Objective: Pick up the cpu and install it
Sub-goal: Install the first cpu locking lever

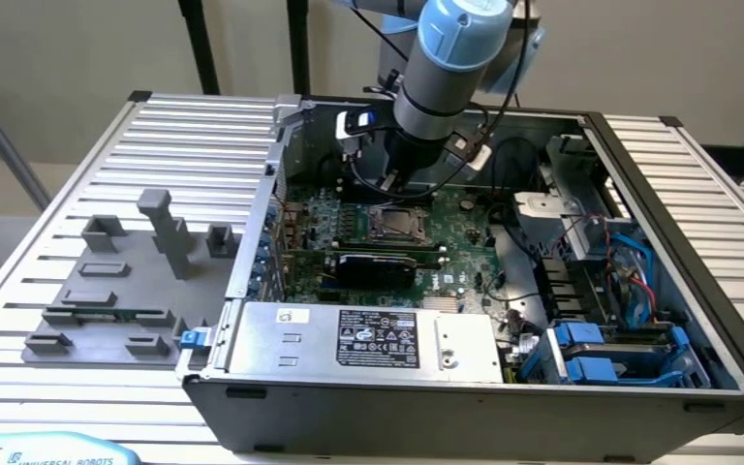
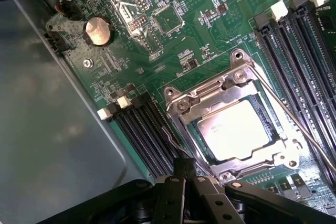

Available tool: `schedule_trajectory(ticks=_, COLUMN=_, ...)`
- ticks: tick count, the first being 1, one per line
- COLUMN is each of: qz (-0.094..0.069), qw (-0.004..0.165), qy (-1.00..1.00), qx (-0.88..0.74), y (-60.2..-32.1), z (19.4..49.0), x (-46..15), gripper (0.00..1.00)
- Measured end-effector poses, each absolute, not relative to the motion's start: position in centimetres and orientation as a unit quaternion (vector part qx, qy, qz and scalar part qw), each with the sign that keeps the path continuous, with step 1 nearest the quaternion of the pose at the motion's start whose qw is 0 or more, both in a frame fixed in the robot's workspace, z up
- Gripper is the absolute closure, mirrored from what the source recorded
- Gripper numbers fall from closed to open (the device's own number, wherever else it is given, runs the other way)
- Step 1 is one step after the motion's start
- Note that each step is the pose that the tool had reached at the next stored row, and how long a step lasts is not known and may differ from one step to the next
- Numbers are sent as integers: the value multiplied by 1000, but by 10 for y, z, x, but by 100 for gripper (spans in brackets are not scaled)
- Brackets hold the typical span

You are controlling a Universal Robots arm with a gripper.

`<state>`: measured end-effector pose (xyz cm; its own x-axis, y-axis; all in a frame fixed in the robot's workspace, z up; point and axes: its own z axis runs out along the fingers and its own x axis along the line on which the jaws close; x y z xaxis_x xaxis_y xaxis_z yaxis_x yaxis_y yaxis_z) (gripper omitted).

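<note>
Reaching down with the arm (image 1: 456,58) into the open case (image 1: 476,407), standing on the slatted table (image 1: 49,213). Holding the gripper (image 1: 398,184) just above the silver socket (image 1: 391,221) on the green motherboard (image 1: 463,252). Housing a grey power-supply box (image 1: 365,339) along the near wall and blue drive caddies (image 1: 599,354) toward the exterior view's right. Presenting a grey fixture plate (image 1: 127,291), bearing a green memory stick (image 1: 120,314), outside the case on the exterior view's left.
</note>
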<state>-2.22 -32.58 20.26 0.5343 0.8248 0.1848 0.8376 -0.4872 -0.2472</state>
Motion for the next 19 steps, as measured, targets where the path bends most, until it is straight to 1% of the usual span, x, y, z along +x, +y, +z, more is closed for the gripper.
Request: schedule_trajectory(ticks=19, qz=-20, qw=155, qy=-484, qx=-861, y=-326, z=197, x=-12, gripper=89)
